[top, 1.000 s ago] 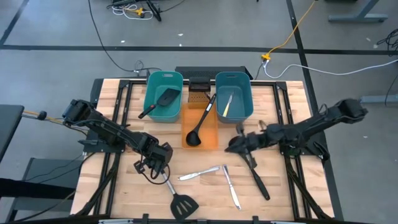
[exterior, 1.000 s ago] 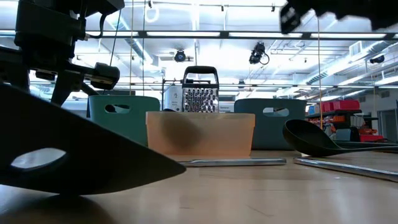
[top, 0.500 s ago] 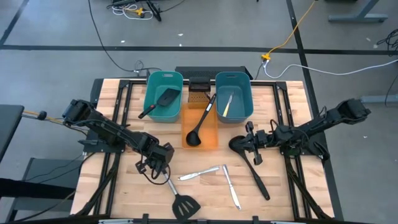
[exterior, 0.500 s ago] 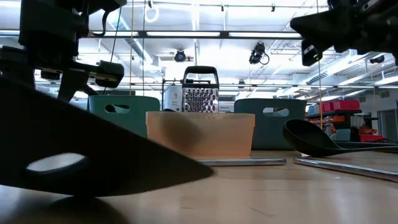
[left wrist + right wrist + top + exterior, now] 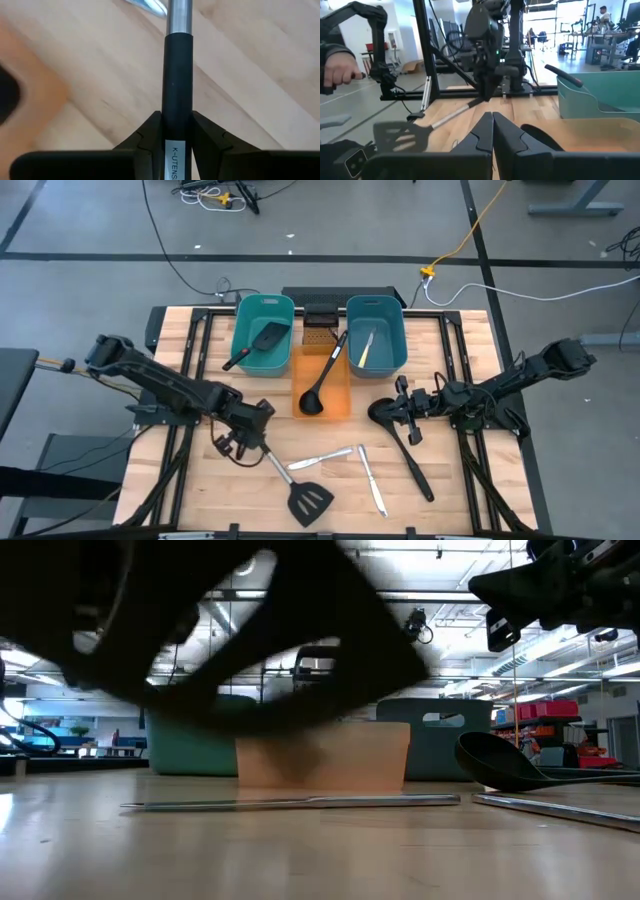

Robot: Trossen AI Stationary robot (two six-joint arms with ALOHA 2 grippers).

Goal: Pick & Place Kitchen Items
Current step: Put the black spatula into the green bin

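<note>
A black slotted spatula [image 5: 310,502] with a silver shaft hangs from my left gripper [image 5: 250,426], which is shut on its black grip. Its head [image 5: 250,640] fills the low view, blurred and off the table. My right gripper [image 5: 400,404] is shut and empty. It points level toward the table's left, high above a black ladle [image 5: 405,448] that lies flat on the wood. Two silver knives [image 5: 320,459] [image 5: 372,478] lie flat near the front. One teal tub [image 5: 263,332] holds a spatula, the other [image 5: 376,332] a knife, and an orange tub [image 5: 323,385] holds a ladle. My left gripper pinches the spatula's black grip [image 5: 178,112] between its two fingers [image 5: 150,131], one on each side. It comes from above, slanting down. The silver shaft [image 5: 179,15] runs on past the fingers and the head hangs toward the table's near right, clear of the wood.
A metal grater [image 5: 320,330] stands between the teal tubs at the back. Bare wood lies at the near left [image 5: 200,490]. In the right wrist view a person's hand [image 5: 337,70] shows beyond the table.
My left gripper has risen, still shut on the spatula. The spatula's head has come up off the table and swung a little toward the right edge. My right gripper has sunk and drawn back toward the table's right edge, staying shut.
</note>
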